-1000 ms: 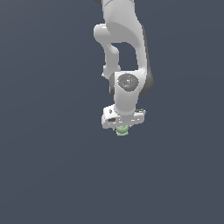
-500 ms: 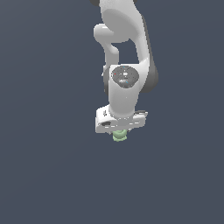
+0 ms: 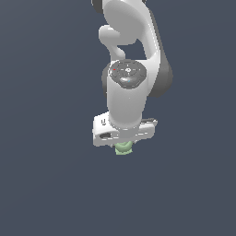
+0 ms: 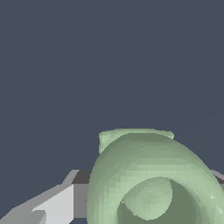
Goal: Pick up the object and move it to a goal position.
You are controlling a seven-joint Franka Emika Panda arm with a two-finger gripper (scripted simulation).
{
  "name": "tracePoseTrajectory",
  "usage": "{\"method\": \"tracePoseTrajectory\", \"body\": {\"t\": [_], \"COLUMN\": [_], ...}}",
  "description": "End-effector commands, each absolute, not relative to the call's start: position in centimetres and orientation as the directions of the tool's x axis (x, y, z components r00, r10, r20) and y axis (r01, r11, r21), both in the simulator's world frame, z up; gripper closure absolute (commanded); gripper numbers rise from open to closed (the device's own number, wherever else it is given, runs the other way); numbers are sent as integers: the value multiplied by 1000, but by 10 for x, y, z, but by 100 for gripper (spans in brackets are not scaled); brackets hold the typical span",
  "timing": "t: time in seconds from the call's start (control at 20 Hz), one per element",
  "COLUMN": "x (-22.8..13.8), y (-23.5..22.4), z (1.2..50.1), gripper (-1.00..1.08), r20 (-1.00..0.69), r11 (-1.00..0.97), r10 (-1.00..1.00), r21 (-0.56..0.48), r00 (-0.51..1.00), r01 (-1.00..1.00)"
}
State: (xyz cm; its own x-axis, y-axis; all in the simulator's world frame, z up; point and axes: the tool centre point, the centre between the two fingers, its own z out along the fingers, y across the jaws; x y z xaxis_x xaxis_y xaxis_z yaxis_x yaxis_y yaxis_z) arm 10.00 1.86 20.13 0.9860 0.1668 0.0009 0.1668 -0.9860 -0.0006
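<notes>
The object (image 3: 123, 148) is a small pale green, rounded, curled piece. In the exterior view it peeks out just below the white hand of the arm, mostly hidden by it. My gripper (image 3: 123, 146) is shut on it; the fingers are hidden behind the hand. In the wrist view the object (image 4: 148, 179) fills the near field as a hollow green curl, with one grey and white finger (image 4: 52, 203) pressed against its side.
A plain dark grey-blue surface (image 3: 46, 184) lies all around. The white arm (image 3: 131, 60) rises above the hand toward the frame's top.
The arm with the green object in its grip has moved nearer the exterior camera and slightly lower in that view. The grip has stayed shut on the object.
</notes>
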Motion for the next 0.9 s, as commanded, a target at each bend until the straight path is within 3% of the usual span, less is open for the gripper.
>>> {"method": "tracePoseTrajectory", "body": {"t": [0.0, 0.85], "x": [110, 138], "y": [16, 8], "z": [211, 237], "gripper": [108, 108], "r20": [1, 0], "r11": [-986, -986], "r10": [167, 167], "r21": [-1, 0], "r00": [986, 986], "r01": [167, 167]}}
